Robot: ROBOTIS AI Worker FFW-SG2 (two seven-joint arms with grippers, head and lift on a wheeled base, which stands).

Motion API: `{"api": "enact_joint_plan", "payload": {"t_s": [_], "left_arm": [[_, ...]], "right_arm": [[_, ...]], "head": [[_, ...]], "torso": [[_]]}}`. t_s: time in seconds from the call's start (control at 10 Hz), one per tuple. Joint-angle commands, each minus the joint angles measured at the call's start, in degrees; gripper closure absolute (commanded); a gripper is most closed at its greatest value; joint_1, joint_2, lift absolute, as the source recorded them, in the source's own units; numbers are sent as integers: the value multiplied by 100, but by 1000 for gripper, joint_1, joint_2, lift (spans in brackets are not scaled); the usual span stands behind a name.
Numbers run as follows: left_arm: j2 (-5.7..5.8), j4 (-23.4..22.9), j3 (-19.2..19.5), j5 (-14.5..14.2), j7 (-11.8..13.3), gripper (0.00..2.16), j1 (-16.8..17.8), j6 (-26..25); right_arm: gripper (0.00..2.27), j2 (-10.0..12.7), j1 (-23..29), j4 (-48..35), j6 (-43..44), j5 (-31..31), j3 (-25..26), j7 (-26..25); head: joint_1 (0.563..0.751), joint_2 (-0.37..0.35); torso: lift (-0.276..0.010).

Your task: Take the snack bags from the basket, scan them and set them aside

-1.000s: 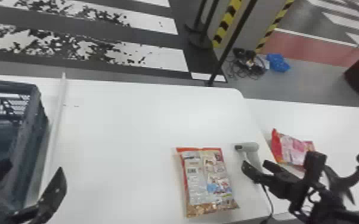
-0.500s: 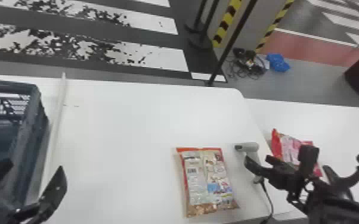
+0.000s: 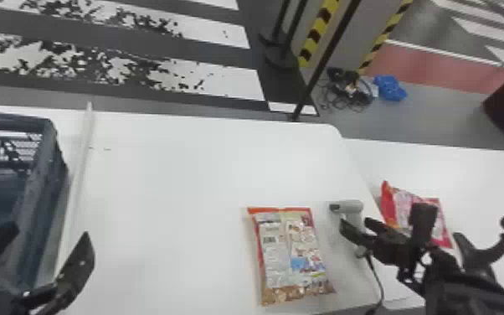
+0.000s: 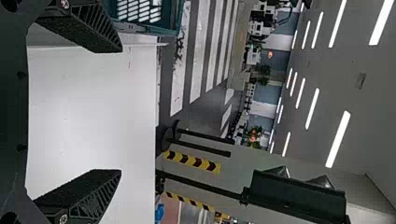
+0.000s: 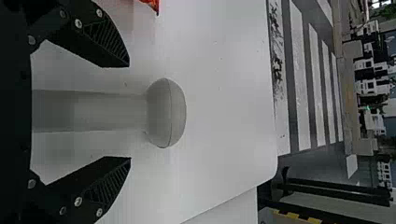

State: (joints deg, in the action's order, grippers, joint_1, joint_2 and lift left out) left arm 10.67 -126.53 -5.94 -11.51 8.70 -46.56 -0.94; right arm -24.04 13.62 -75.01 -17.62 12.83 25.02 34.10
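Note:
In the head view, my left gripper stands open by the basket's right wall; in the left wrist view, the gripper has nothing between its fingers. My right gripper is at the grey scanner, on the table near its right edge. In the right wrist view, that gripper is open, one finger on either side of the scanner handle. Left of the scanner, a snack bag lies flat, barcode side up. Another snack bag, red and pink, lies behind the right arm, partly hidden.
A white strip runs along the white table beside the basket. The second table adjoins on the right. The scanner's dark cable trails to the near edge. A black pole stands beyond the table.
Compared with the earlier frames, my right gripper has shifted a little left and away from the robot, onto the scanner's handle. My left arm and the snack bags have stayed where they were.

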Motion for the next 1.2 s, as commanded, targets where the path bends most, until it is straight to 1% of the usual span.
{"api": "enact_joint_plan", "payload": {"t_s": [0.0,0.1,0.2,0.3,0.5,0.6,0.7,0.8,0.9,1.0,1.1], "left_arm": [[5,6,-4,0,0,70,6,-7],[5,6,-13,0,0,70,33,-60],[14,-3,-22,0,0,70,68,-166],[32,6,-22,-9,-8,70,94,-183],[111,15,-83,-18,-96,70,156,-201],[199,15,-162,-9,-202,70,200,-183],[295,59,-232,-9,-342,70,261,-166],[383,111,-294,-35,-492,70,349,-166],[471,199,-364,-141,-509,70,472,-183],[550,217,-373,-229,-509,70,507,-201],[594,190,-364,-264,-509,70,551,-377]], "right_arm": [[1035,-22,-88,145,43,-70,-41,0],[1956,-22,-97,145,-45,-61,-41,-9],[2142,-22,-97,127,-62,-78,-41,-9],[2246,-13,-70,92,-80,-70,-14,-17],[2246,31,26,-110,-150,-70,12,-140],[2246,145,202,-479,-379,-70,135,-193],[2246,347,536,-1165,-677,-149,240,-501],[2246,664,703,-1666,-1117,-342,355,-756],[2246,936,949,-2220,-1574,-325,522,-923],[2246,1182,1265,-2844,-1873,-281,548,-1107],[2246,1411,1573,-3485,-2066,-122,583,-1204]], "head": [[695,-350],[695,-350],[695,-350],[695,-350],[695,-350],[695,-350],[695,-350],[695,-350],[695,-350],[695,-350],[695,-350]], "torso": [[-75],[-75],[-75],[-75],[-75],[-75],[-75],[-75],[-75],[-75],[-75]]}}
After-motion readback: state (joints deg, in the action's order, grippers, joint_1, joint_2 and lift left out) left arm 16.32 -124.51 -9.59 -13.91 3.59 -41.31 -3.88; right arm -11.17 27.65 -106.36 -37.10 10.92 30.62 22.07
